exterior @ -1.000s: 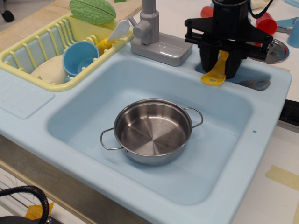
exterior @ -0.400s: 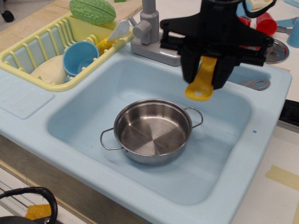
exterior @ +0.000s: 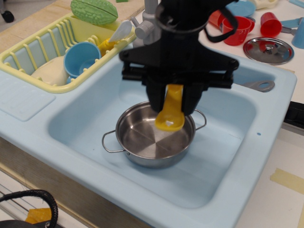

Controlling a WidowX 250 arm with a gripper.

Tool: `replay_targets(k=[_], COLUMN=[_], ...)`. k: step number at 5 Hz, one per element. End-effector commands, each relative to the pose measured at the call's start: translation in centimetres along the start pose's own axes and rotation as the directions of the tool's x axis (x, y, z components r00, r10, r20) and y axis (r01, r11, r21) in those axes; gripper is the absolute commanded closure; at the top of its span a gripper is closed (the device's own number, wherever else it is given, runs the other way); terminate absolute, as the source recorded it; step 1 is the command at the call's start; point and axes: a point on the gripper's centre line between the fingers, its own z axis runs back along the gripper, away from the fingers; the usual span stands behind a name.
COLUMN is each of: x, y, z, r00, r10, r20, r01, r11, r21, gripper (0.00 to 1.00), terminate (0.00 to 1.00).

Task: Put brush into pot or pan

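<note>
My black gripper (exterior: 173, 102) is shut on the yellow brush (exterior: 170, 116) and holds it by its upper part, with the rounded handle end hanging down. The bristles are hidden between the fingers. The brush hangs just above the far right part of the shiny steel pan (exterior: 153, 134), which sits in the middle of the light blue sink (exterior: 228, 156) and has nothing in it. The pan's two wire loop handles point left and right.
A yellow dish rack (exterior: 28, 52) with a blue cup (exterior: 81, 58) and a green vegetable (exterior: 94, 11) stands at the back left. A grey faucet (exterior: 145, 26) is behind the arm. A steel lid (exterior: 268, 50), red cups (exterior: 237, 28) and a grey flat utensil (exterior: 259, 86) lie at the back right.
The gripper has carried the brush from the sink's back right rim leftward and forward, and now holds it low over the pan. The pan has not moved.
</note>
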Motion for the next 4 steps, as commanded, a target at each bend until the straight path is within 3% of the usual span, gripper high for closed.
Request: replay_targets(k=[1, 3, 4], x=[0.52, 0.52, 0.52], y=[1.02, 1.02, 1.02], z=[-0.55, -0.55, -0.55], r00=[1.0, 1.0, 1.0], r10=[-0.001, -0.001, -0.001], r20=[-0.027, -0.027, -0.027], r01=[-0.001, -0.001, -0.001], r11=[0.997, 0.997, 0.997], r21=[-0.071, -0.071, -0.071], gripper=[0.0, 0.0, 0.0], terminate=[0.0, 0.0, 1.0])
